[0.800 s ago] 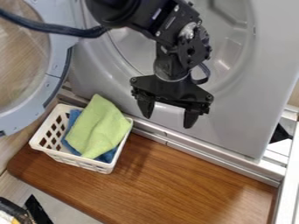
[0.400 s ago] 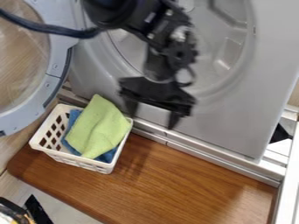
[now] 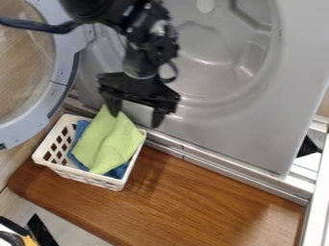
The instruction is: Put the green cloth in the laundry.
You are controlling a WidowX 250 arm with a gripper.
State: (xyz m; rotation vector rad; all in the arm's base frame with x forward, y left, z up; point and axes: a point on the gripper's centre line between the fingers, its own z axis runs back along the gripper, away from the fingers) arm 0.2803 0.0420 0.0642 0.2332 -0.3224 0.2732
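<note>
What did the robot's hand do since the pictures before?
The open hand moved left and a bit up in the picture, toward the green cloth. It grabbed nothing and let go of nothing. The thing in the bottom left corner shifted a little. The cloth, basket and round door stayed put.

Black two-finger hand (image 3: pixel 135 120) moved left and slightly up in view, from right of the light green fabric cloth (image 3: pixel 108 146) to overlapping its top corner; black jointed arm (image 3: pixel 145 36) shifted along; black-white-yellow item (image 3: pixel 13 234) at lower-left edge shifted too
</note>
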